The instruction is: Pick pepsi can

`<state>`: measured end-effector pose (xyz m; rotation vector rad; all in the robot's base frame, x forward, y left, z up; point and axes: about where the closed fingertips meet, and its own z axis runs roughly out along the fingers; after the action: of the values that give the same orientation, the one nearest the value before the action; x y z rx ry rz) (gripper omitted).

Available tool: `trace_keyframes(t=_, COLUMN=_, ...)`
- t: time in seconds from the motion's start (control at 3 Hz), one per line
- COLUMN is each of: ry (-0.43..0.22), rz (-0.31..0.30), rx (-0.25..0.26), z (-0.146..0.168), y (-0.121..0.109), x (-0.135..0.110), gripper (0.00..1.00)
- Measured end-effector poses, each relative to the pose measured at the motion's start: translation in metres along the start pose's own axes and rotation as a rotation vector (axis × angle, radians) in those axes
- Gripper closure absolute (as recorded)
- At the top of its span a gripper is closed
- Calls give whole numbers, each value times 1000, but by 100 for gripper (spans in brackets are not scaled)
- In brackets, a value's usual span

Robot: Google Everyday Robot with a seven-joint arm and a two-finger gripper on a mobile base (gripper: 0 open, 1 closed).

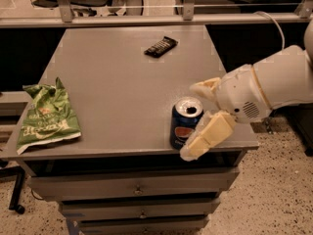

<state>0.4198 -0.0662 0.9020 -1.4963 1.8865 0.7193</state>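
Note:
The pepsi can (182, 127), dark blue with a silver open top and a round logo, stands upright near the front right edge of the grey table (117, 92). My gripper (193, 119) reaches in from the right and is open. One cream finger (205, 88) is just behind and to the right of the can. The other finger (208, 135) is in front of it and overlaps its right side. The can sits partly between the fingers, which have not closed on it.
A green snack bag (46, 117) lies at the table's front left. A flat black bar-shaped wrapper (160, 46) lies at the back centre. Drawers are under the table. A railing and chairs stand behind it. The floor is speckled at right.

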Motion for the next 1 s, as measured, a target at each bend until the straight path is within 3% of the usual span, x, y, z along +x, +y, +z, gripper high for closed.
trace_keyframes(t=0.33, ry=-140, rz=16, rx=-53, z=20, y=6, x=-24, gripper=17)
trace_keyframes(t=0.67, ry=-211, rz=24, rx=-73, z=28, y=9, x=-31, gripper=40)
trace_keyframes(t=1.0, ry=-241, rz=31, rx=-75, z=30, y=9, x=-28, gripper=64)
